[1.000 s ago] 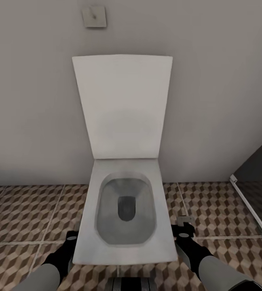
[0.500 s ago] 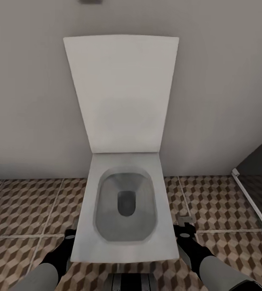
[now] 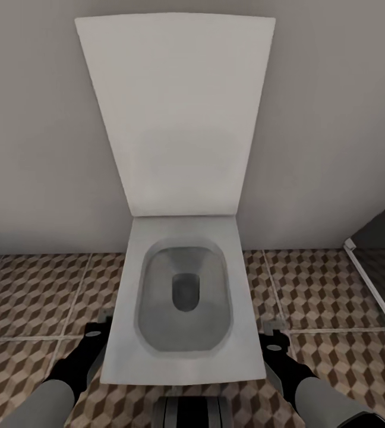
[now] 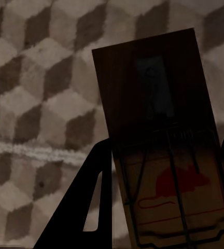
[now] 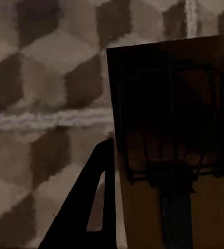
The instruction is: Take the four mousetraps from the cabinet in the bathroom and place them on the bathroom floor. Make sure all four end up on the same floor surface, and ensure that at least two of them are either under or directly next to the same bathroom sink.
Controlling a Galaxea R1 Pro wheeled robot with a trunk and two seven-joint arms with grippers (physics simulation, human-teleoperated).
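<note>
Head view: an open white toilet [image 3: 183, 297] stands against the wall on the bathroom floor [image 3: 32, 297], an arm on either side. Left gripper [image 4: 164, 197] jaws clamp a mousetrap [image 4: 158, 129] above the tiles. Right gripper [image 5: 169, 192] jaws clamp a second mousetrap [image 5: 169, 104] likewise.

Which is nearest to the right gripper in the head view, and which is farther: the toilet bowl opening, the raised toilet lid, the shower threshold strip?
From the right gripper:
1. Toilet bowl opening, beside it toward the middle.
2. Shower threshold strip, out at the right edge.
3. Raised toilet lid, up against the wall, farthest.
</note>
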